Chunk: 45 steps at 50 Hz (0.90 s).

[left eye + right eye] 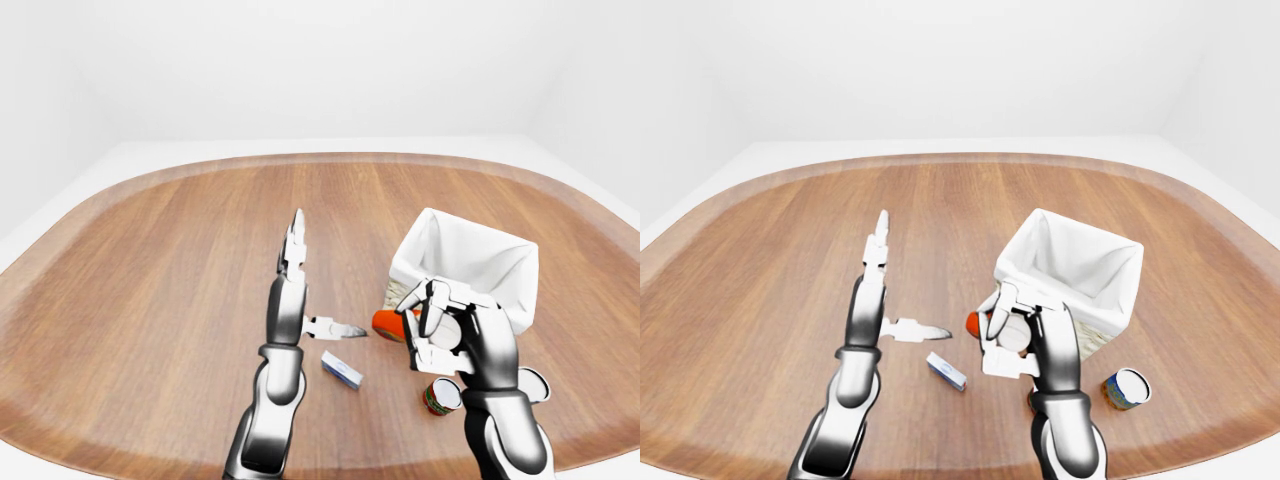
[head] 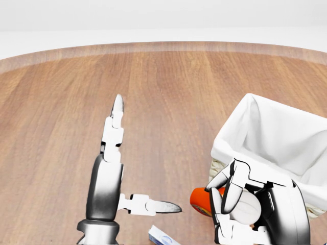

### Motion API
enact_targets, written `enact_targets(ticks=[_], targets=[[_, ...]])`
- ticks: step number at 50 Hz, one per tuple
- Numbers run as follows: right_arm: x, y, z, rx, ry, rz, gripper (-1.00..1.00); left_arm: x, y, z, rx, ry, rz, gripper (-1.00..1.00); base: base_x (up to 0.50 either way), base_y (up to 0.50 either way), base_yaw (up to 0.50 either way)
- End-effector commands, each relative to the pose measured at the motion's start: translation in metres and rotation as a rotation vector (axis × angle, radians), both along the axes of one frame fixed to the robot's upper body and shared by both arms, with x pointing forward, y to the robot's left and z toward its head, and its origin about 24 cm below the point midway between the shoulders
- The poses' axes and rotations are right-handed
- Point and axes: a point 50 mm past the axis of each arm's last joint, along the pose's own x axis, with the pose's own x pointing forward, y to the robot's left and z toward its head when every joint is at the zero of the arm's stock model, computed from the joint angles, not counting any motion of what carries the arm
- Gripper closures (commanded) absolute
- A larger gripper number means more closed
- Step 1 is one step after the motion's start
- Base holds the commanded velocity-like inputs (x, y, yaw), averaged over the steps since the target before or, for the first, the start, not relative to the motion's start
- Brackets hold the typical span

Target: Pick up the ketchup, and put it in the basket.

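Ketchup [image 2: 200, 199] in right hand [image 2: 244, 204] (fingers closed) — beside basket [image 2: 286, 133]

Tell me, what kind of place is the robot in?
Probably a made-up test room, not a real home: just one big round wooden table with plain white walls around it, and a few groceries beside a cloth-lined basket.

Red-orange ketchup [image 2: 200, 200] bottle, tilted sideways, partly hidden, just beside white-lined wicker basket [image 2: 265, 133], outside it.

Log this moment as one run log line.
right hand: shut on ketchup | left hand: open | basket: ketchup outside, beside it
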Motion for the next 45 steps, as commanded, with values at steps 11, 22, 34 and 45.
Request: enact_targets(ticks=[11,22,34,45], targets=[[0.002,-0.006,-0.001,0.009,0.004,-0.058,1.0,-0.01,0.128,-0.043,-0.144,0.227,0.288,-1.0,0.0,0.0,0.0],[0.008,-0.009,-0.004,0.004,0.009,-0.079,1.0,-0.01,0.159,-0.055,-0.22,0.277,0.35,-1.0,0.0,0.0,0.0],[0.008,-0.008,-0.005,-0.003,0.009,-0.08,1.0,-0.011,0.152,-0.058,-0.229,0.292,0.321,-1.0,0.0,0.0,0.0],[0.009,-0.007,-0.008,-0.005,0.015,-0.076,1.0,-0.014,0.151,-0.055,-0.236,0.28,0.321,-1.0,0.0,0.0,0.0]])
